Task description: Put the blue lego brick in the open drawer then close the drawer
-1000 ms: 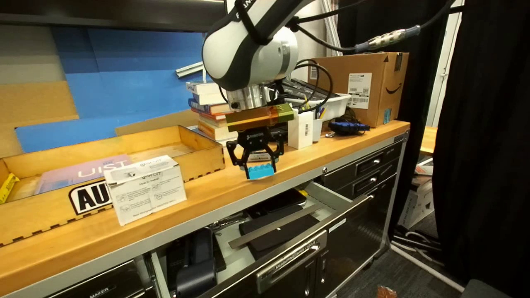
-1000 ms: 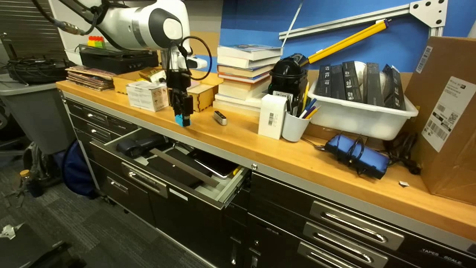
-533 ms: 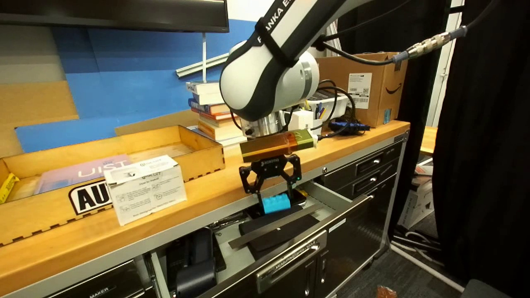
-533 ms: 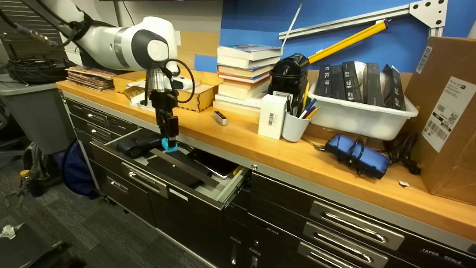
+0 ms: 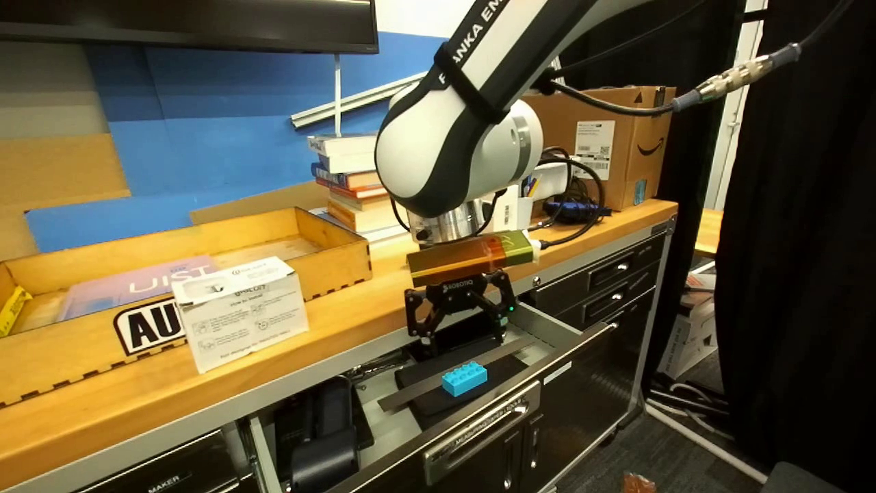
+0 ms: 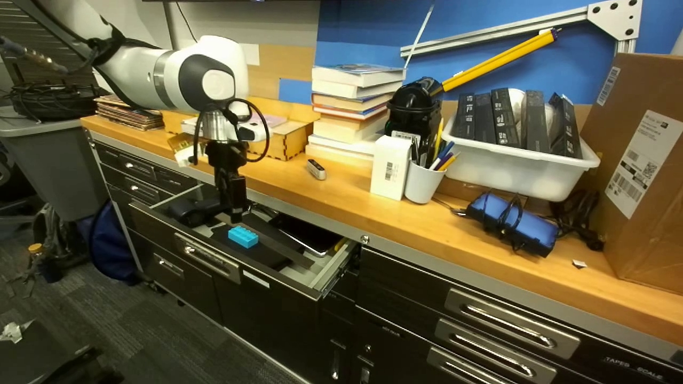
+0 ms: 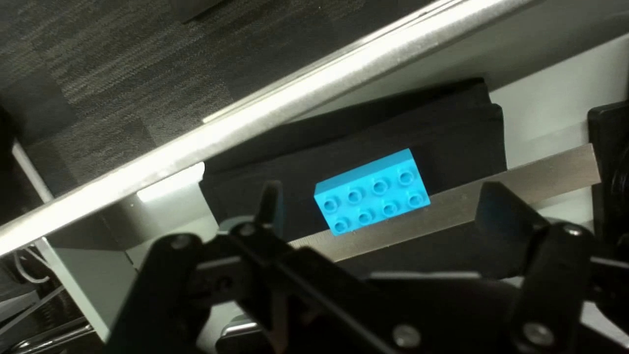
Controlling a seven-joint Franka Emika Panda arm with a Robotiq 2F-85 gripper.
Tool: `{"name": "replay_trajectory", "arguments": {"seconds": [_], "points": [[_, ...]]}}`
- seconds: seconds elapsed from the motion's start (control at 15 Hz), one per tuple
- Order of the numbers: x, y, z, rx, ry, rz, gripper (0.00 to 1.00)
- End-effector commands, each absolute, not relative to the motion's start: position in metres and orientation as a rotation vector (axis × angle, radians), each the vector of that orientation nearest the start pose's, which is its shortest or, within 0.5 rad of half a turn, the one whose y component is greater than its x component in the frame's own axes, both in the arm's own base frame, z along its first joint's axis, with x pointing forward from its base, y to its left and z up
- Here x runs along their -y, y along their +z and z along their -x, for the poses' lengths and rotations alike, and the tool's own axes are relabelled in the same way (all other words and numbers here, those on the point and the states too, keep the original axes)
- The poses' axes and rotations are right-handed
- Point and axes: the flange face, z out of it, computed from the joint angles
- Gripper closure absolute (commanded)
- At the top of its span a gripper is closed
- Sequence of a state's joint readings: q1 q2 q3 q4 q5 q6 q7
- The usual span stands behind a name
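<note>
The blue lego brick (image 7: 372, 194) is out of the grip, studs up, inside the open drawer (image 6: 328, 270). It shows over a black flat case and overlaps the edge of a metal ruler. In both exterior views the brick (image 5: 465, 380) appears below and forward of the fingertips. My gripper (image 5: 465, 341) points down over the drawer, its jaws wide apart with nothing between them. Its fingers (image 7: 503, 211) stand either side of the brick in the wrist view, not touching it. The drawer is pulled out, and its silver bar handle (image 5: 482, 433) shows on the front.
The ruler (image 6: 283, 252) lies across the black case (image 7: 457, 132) in the drawer. A bulky dark device (image 5: 321, 438) fills one end. Above, the wooden worktop (image 5: 342, 322) overhangs the drawer's back and bears a white box (image 5: 239, 315) and a wooden tray (image 5: 335, 263).
My arm has come down and forward from above the worktop's front edge to over the drawer. The jaws have opened, and the brick has dropped from between them into the drawer.
</note>
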State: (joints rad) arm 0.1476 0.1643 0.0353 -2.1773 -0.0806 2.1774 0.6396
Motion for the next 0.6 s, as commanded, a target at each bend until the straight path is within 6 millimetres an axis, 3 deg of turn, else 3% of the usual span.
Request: {"name": "replay_trajectory", "arguments": {"seconds": [0.0,0.2,0.53], "points": [[-0.073,0.321,-0.491,-0.680,0.284,3.185,0.00],[-0.060,0.309,-0.473,-0.713,0.373,3.195,0.00],[-0.058,0.266,-0.458,-0.697,0.521,3.213,0.00]]}}
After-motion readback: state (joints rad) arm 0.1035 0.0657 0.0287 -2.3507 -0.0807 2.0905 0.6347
